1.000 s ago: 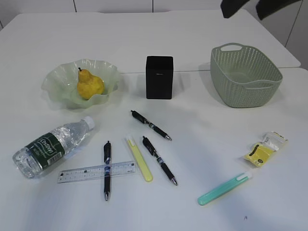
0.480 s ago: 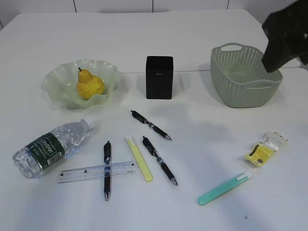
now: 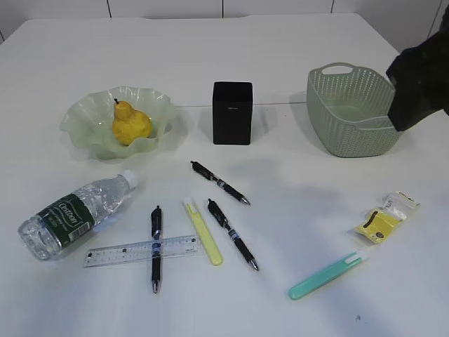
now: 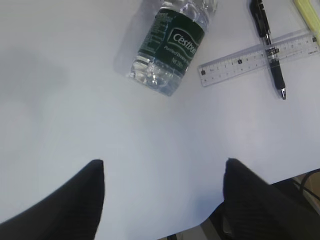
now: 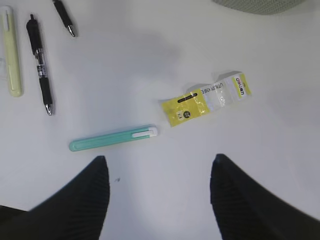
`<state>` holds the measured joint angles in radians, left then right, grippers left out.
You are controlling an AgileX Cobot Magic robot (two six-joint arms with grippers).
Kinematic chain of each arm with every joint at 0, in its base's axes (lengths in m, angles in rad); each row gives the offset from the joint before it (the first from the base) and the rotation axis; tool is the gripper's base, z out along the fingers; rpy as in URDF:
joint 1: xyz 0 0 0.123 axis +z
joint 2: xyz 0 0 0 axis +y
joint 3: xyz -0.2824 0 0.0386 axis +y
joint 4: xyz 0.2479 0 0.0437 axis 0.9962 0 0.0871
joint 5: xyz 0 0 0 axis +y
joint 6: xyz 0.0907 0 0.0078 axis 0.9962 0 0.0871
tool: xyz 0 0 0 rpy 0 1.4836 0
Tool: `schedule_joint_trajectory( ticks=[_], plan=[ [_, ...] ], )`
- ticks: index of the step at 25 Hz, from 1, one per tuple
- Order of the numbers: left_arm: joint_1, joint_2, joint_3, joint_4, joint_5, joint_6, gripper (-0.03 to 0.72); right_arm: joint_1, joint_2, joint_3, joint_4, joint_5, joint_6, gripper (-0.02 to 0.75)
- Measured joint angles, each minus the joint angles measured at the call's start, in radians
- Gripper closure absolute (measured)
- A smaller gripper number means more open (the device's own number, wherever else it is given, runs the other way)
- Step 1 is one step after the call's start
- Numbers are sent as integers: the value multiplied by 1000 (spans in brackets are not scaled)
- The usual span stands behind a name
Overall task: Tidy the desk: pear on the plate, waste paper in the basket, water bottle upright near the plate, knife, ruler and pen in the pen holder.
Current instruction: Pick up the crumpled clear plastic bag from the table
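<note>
The exterior view looks down at a slant over the whole table (image 3: pixel 295 42). Each wrist view faces straight down from above its own claw: the left claw (image 4: pixel 165 167) has the water bottle (image 4: pixel 172 45) ahead, the right claw (image 5: pixel 159 162) the waste paper (image 5: pixel 205 100); both also show in the exterior view.

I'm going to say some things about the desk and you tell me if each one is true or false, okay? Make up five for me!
1. The pear is sitting in the wavy green plate. True.
2. The water bottle is standing up. False: it lies on its side on the desk.
3. The basket has the yellow waste paper inside. False: the wrapper lies on the desk, in front of the basket.
4. A black pen crosses the clear ruler. True.
5. The black pen holder is tipped over. False: it stands upright between plate and basket.
</note>
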<state>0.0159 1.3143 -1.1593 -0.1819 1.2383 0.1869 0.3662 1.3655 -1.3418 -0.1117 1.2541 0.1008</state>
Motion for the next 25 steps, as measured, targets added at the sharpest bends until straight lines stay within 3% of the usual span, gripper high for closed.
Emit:
schedule_joint_trajectory(
  ticks=[9, 19, 25],
  plan=[
    [0, -12, 40, 30, -208, 0, 163, 0, 0, 0, -32, 0, -2, 238],
    [0, -250, 388, 32, -791, 0, 171, 0, 0, 0, -81, 0, -4, 238],
    [0, -281, 489, 32, -871, 0, 181, 0, 0, 5, -107, -2, -20, 238]
  ],
)
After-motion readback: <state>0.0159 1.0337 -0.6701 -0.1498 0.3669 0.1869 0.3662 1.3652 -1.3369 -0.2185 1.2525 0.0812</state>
